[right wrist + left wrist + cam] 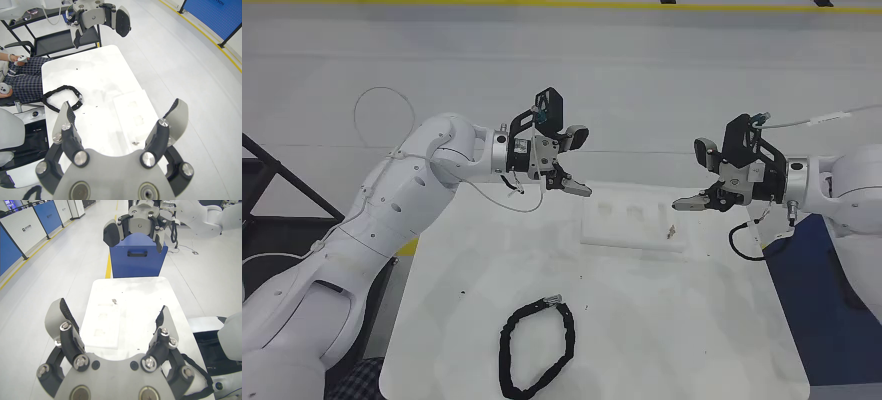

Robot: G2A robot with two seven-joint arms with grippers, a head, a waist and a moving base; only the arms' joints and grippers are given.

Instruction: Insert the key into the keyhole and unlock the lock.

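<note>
Left gripper [113,310]: jaws spread wide, nothing in them. Right gripper [122,107]: same, wide open and empty. In the top view the left gripper [579,160] hangs over the table's [692,320] far edge, just left of centre. The right gripper [694,177] hangs above the table's right side, close to the key end of the tray.

The key [135,143] lies flat on the white foam tray [128,113], at the end toward the right arm and just beside the end recess. It also shows in the top view [671,232] and the left wrist view [114,301]. The black chain lock [505,355] lies in a loop on the near part of the table, well apart from the tray. Its metal lock head [81,99] sits at the top of the loop. Can't tell which way the keyhole faces.

Task looks unstarted: key not picked, lock untouched.

Risks:
- The key is tiny and flat on soft foam, so the wide pads may skate it off the tray or tip it into the recess.
- A skewed pinch would leave the blade pointing wrong for insertion.
- The lock is loose, so it likely slides or rolls under the key's push unless the other gripper pins the head.

Pose: both arms are raised above the table, forearms roughly level. The grippers face each other across it, and the left elbow is bent outward.
</note>
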